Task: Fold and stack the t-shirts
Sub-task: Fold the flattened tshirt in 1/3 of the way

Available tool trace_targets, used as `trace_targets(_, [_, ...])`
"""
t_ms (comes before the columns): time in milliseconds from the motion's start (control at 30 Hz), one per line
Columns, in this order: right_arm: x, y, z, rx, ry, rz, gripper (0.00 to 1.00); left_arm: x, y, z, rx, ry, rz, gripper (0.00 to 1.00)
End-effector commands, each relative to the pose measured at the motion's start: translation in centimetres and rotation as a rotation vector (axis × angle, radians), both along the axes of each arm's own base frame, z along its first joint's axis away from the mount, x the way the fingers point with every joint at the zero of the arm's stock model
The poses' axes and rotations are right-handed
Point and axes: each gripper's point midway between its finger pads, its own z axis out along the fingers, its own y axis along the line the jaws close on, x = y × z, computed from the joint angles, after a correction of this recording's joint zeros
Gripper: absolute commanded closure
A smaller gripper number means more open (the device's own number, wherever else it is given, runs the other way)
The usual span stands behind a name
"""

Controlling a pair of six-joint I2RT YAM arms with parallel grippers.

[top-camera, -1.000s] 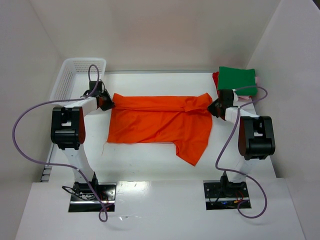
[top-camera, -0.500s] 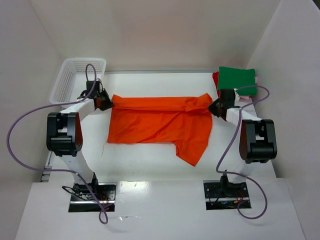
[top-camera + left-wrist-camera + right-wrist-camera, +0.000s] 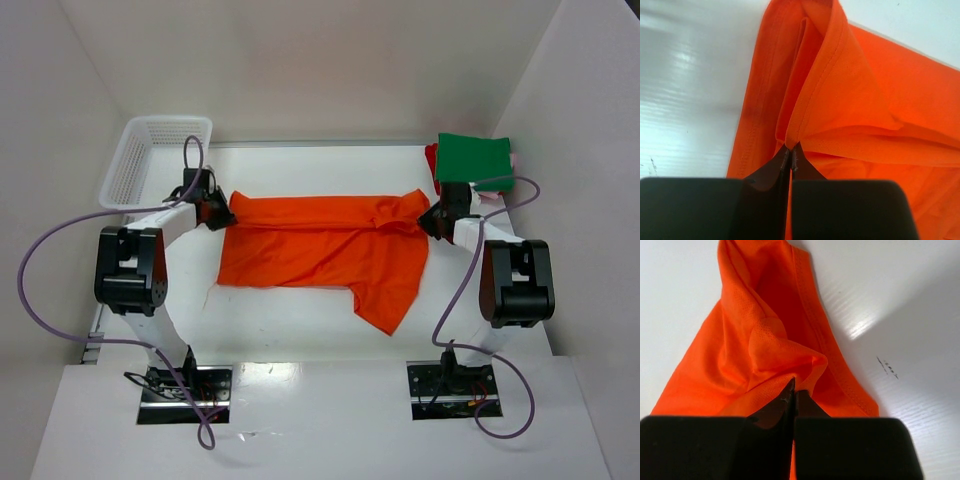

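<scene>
Here's the orange t-shirt (image 3: 320, 250), spread out across the middle of the white surface (image 3: 300, 335), its far edge drawn into a rumpled band and a pointed flap trailing off its near right corner. At the shirt's far left corner sits the left end effector (image 3: 222, 212), fingers pressed together with a pinch of orange hem caught between the tips; the wrist view shows the cloth tenting up out of that pinch in a sharp fold. Over at the shirt's far right corner, the right end effector (image 3: 428, 218) mirrors it, clamped on a bunched knot of orange fabric that billows just above its tips. So the shirt is gripped at both far corners and the body lies flat toward the near side. Just beyond the shirt's right end sits a pile of folded squares: the green t-shirt (image 3: 474, 160) on top, a sliver of the red t-shirt (image 3: 431, 158) peeking out on the side nearest the orange shirt, the pale pink t-shirt (image 3: 496, 198) at the other edge. Beyond the shirt's left end, apart from it, is the white mesh basket (image 3: 125, 165).
</scene>
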Motion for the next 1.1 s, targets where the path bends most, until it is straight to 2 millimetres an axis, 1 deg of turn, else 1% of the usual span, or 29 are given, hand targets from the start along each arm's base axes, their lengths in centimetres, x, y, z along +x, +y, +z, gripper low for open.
trace_targets(0, [-0.7,-1.5,0.8,-0.03,-0.011,-0.056,1.0,-0.5,0.4,0.9,0.014,-0.009,0.053,1.0])
trace_targets(67, [-0.7,-1.4,0.8,-0.024,-0.012,-0.062,1.0,-0.9,0.4,0.5,0.015,0.002,0.053,1.0])
trace_targets(100, [-0.7,-1.4,0.8,-0.024,-0.012,-0.062,0.96,-0.8,0.6,0.5,0.018,0.003,0.071,1.0])
trace_targets(133, [-0.7,-1.4,0.8,-0.024,-0.012,-0.062,0.94,-1.0,0.8,0.3,0.026,0.012,0.078,1.0])
trace_targets(200, [-1.0,-1.6,0.2,-0.03,0.008,-0.068,0.94,-1.2,0.9,0.3,0.027,0.013,0.092,0.98])
trace_targets(233, [-1.0,-1.6,0.2,-0.03,0.008,-0.068,0.9,-1.2,0.9,0.3,0.027,0.013,0.092,0.86])
trace_targets(300, [-1.0,-1.6,0.2,-0.03,0.008,-0.068,0.82,-1.5,0.9,0.5,0.027,0.012,0.092,0.77])
trace_targets(333, [-1.1,-1.6,0.1,-0.03,0.018,-0.068,0.73,-1.4,0.7,0.9,0.017,0.001,0.084,0.72])
trace_targets(367, [-0.9,-1.6,0.4,-0.03,0.009,-0.068,0.7,-1.4,0.7,0.9,0.01,0.003,0.092,0.65])
trace_targets(400, [-0.9,-1.6,0.4,-0.036,0.009,-0.062,0.67,-1.4,0.7,1.4,0.009,-0.01,0.092,0.62])
trace_targets(433, [-0.6,-1.6,0.8,-0.036,0.0,-0.062,0.66,-0.9,0.4,2.4,-0.004,-0.038,0.082,0.58])
trace_targets(467, [-0.5,-1.6,1.3,-0.037,-0.014,-0.062,0.62,-0.7,0.0,2.8,-0.022,-0.046,0.067,0.52])
trace_targets(500, [-0.5,-1.7,1.3,-0.043,-0.013,-0.056,0.6,-0.2,-0.2,3.3,-0.033,-0.066,0.058,0.41])
trace_targets(533, [-0.2,-1.7,2.2,-0.043,-0.037,-0.056,0.58,0.3,-0.9,4.2,-0.043,-0.086,0.04,0.37])
trace_targets(567, [0.1,-1.7,3.2,-0.044,-0.068,-0.057,0.52,0.7,-1.4,4.9,-0.065,-0.106,0.02,0.32])
trace_targets(633, [0.1,-1.8,4.0,-0.05,-0.088,-0.064,0.48,1.3,-1.8,6.0,-0.081,-0.139,-0.008,0.21])
trace_targets(667, [0.4,-1.9,4.7,-0.057,-0.105,-0.058,0.45,1.7,-2.5,6.8,-0.089,-0.158,-0.028,0.15])
trace_targets(700, [0.6,-2.1,5.6,-0.071,-0.127,-0.061,0.45,1.8,-2.9,7.1,-0.103,-0.171,-0.043,0.13])
trace_targets(733, [0.8,-2.1,5.8,-0.071,-0.138,-0.061,0.45,2.3,-3.5,7.9,-0.105,-0.202,-0.056,0.12])
trace_targets(767, [1.1,-2.2,6.3,-0.079,-0.149,-0.054,0.43,2.5,-3.8,7.6,-0.117,-0.203,-0.069,0.12])
trace_targets(800, [1.7,-2.2,7.1,-0.088,-0.173,-0.048,0.39,2.8,-4.5,7.6,-0.125,-0.207,-0.088,0.1])
trace_targets(833, [1.9,-2.2,7.2,-0.088,-0.174,-0.048,0.37,3.3,-4.7,8.0,-0.133,-0.223,-0.098,0.1])
trace_targets(867, [2.5,-2.3,8.2,-0.095,-0.198,-0.044,0.35,3.5,-5.2,7.9,-0.134,-0.221,-0.107,0.1])
trace_targets(900, [2.9,-2.3,8.0,-0.103,-0.192,-0.036,0.34,3.8,-5.2,7.2,-0.134,-0.207,-0.106,0.1])
trace_targets(933, [3.2,-2.5,7.4,-0.11,-0.177,-0.044,0.3,4.3,-5.2,7.4,-0.134,-0.219,-0.107,0.1])
trace_targets(967, [3.9,-2.6,7.7,-0.117,-0.185,-0.038,0.28,4.8,-5.5,7.4,-0.126,-0.224,-0.106,0.1])
trace_targets(1000, [4.3,-2.6,7.6,-0.117,-0.183,-0.038,0.24,5.0,-5.3,6.4,-0.117,-0.21,-0.096,0.1])
trace_targets(1033, [5.0,-2.7,7.1,-0.127,-0.171,-0.029,0.18,5.5,-5.0,6.2,-0.102,-0.212,-0.081,0.1])
trace_targets(1067, [5.3,-2.7,6.8,-0.135,-0.164,-0.021,0.18,5.9,-4.9,6.1,-0.095,-0.213,-0.073,0.1])
